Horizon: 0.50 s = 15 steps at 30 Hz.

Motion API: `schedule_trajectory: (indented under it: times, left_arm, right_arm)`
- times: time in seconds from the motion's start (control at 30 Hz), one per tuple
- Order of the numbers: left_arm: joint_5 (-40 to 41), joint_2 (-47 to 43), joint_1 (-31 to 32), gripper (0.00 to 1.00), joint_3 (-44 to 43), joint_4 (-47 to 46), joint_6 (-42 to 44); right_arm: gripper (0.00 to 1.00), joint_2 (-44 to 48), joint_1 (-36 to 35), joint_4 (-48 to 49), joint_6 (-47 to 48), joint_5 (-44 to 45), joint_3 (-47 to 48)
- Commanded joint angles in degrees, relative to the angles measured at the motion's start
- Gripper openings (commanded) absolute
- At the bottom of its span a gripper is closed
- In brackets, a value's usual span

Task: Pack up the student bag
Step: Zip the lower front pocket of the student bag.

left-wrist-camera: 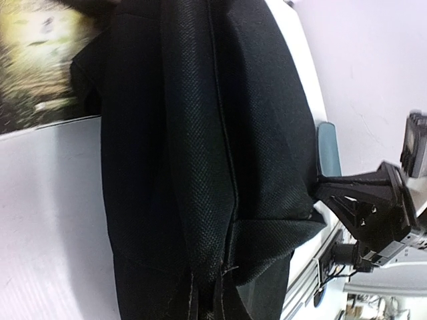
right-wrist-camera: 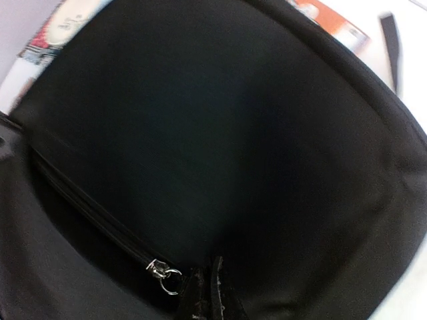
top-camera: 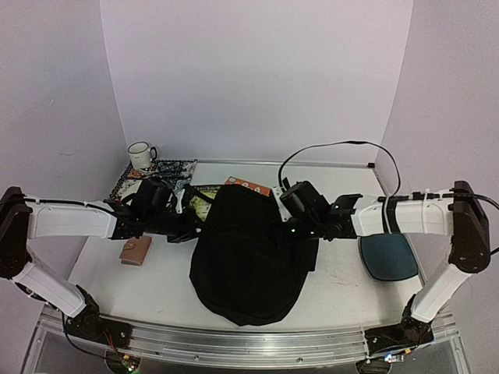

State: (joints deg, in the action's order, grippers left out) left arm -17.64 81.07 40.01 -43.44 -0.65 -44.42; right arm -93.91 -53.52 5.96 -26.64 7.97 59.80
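The student bag [top-camera: 245, 261], a large black fabric backpack, lies in the middle of the table and is bunched up between both arms. My left gripper [top-camera: 189, 227] is at the bag's left edge; in the left wrist view its fingers [left-wrist-camera: 200, 303] are shut on a fold of the black fabric [left-wrist-camera: 200, 133]. My right gripper [top-camera: 294, 227] is at the bag's right edge; in the right wrist view its fingers [right-wrist-camera: 212, 297] are shut on fabric next to a silver zipper pull [right-wrist-camera: 164, 273]. The bag [right-wrist-camera: 220, 133] fills that view. The inner lining is hidden.
A brown wallet [top-camera: 135, 251] lies left of the bag. A dark-teal pad [top-camera: 388, 257] lies to the right. Behind the bag are a white mug [top-camera: 141, 155], a patterned book [top-camera: 160, 171], a yellowish picture book [top-camera: 200, 201] and an orange box [top-camera: 249, 187].
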Motion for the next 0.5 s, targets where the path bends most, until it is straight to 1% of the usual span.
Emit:
schedule_trajectory:
  times: [0.0,0.1,0.27,0.47]
  left_arm:
    - [4.0,-4.6,-3.1,0.00,2.4,-4.4,-4.1]
    - [3.5,-5.0,-4.1,0.00,3.6,-4.8,-4.9]
    - [2.7,-5.0,-5.8,0.00,6.2,-5.8,-6.9]
    - [2.2,-3.4,-7.9,0.00,9.7,-7.9,-8.4]
  right_arm:
    - [0.00,5.5,1.7,-2.8,-3.0,7.5,-5.3]
    - [0.00,8.3,3.1,-2.9,-5.2,8.9,-9.7]
    - [0.00,11.8,7.7,-2.9,-10.2,7.0,-15.9]
    - [0.00,10.0,10.9,-2.9,-14.9,4.9,-18.6]
